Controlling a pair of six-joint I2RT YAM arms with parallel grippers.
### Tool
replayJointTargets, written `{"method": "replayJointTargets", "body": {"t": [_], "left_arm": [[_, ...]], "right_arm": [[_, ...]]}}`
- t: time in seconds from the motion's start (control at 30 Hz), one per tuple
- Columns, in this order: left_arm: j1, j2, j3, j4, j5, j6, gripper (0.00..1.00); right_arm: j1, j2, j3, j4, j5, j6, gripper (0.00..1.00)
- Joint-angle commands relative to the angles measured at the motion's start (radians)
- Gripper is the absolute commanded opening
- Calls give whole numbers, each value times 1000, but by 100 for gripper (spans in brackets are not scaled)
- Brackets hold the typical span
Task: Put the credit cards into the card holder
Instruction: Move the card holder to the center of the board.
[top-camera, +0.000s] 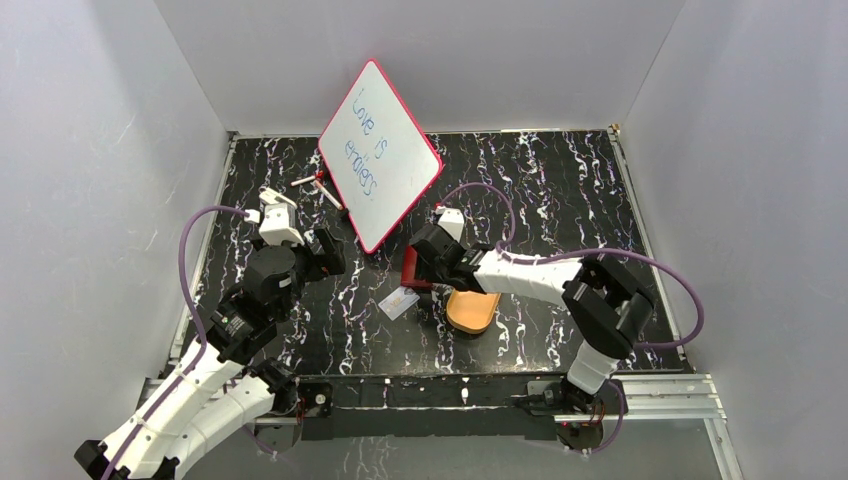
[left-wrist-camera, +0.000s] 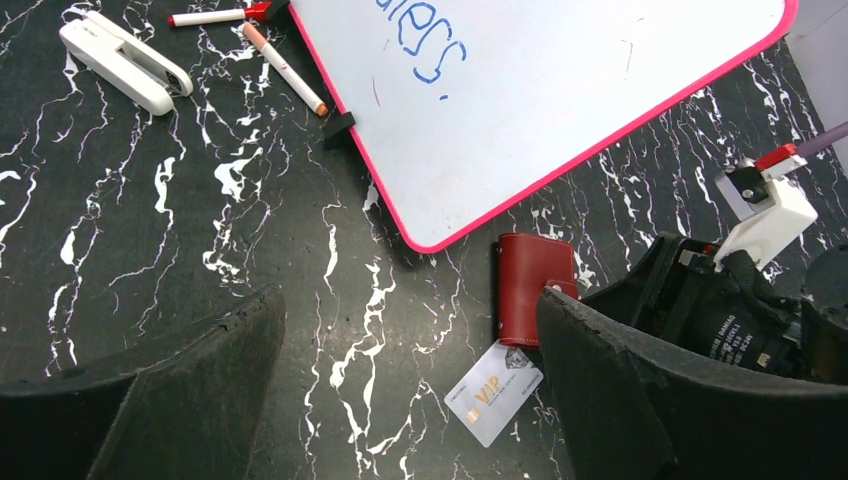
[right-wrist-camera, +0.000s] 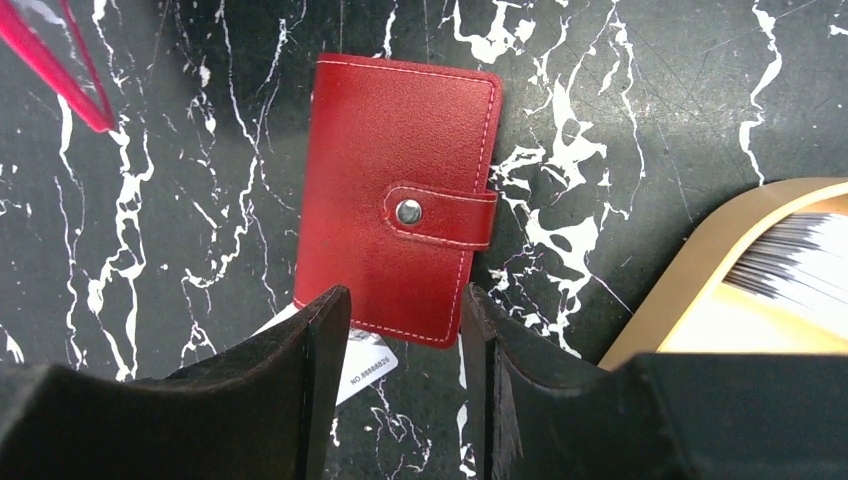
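- The right gripper (right-wrist-camera: 405, 295) hangs over the lower edge of the card holder (right-wrist-camera: 395, 200). Its fingers (right-wrist-camera: 300, 400) are parted by a narrow gap and pinch nothing.
- One card holder: dark red, folded closed, the tab snapped across its front, lying flat on the black marbled table (right-wrist-camera: 620, 90).
- One credit card (left-wrist-camera: 493, 392) lies flat at the holder's lower corner, touching it or tucked just under it. It reads "VIP" in gold, and the right wrist view shows a line starting "NO" and then digits.
- One orange-tan tray (right-wrist-camera: 700, 260) lies just beside the holder. It contains something pale with grey streaks, too blurred to name.
- The left gripper (left-wrist-camera: 410, 300) hovers well apart from the right one, fingers spread wide and empty. In its view the holder and card lie close to the right-hand finger.
- One red-framed whiteboard (top-camera: 380, 150) stands tilted behind the holder, with "Love is endless" written in blue.
- Two markers (left-wrist-camera: 283, 68) lie beside the board's far corner.
- One white stapler-like object (left-wrist-camera: 125, 62) lies near them.
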Motion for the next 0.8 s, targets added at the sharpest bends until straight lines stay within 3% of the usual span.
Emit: {"method": "replayJointTargets", "body": {"t": [0.0,0.67,0.77], "left_arm": [[-2,0,9,-4,1,4,92],[-2,1,9,-2,11,7,92],[-2,1,8,-2,11,7,92]], "right_arm": [[-9,25,41,53,-19,34,53],[-22,64,-6,59,-49,61,50],[-25,56,-14,51,-42,70,54]]}}
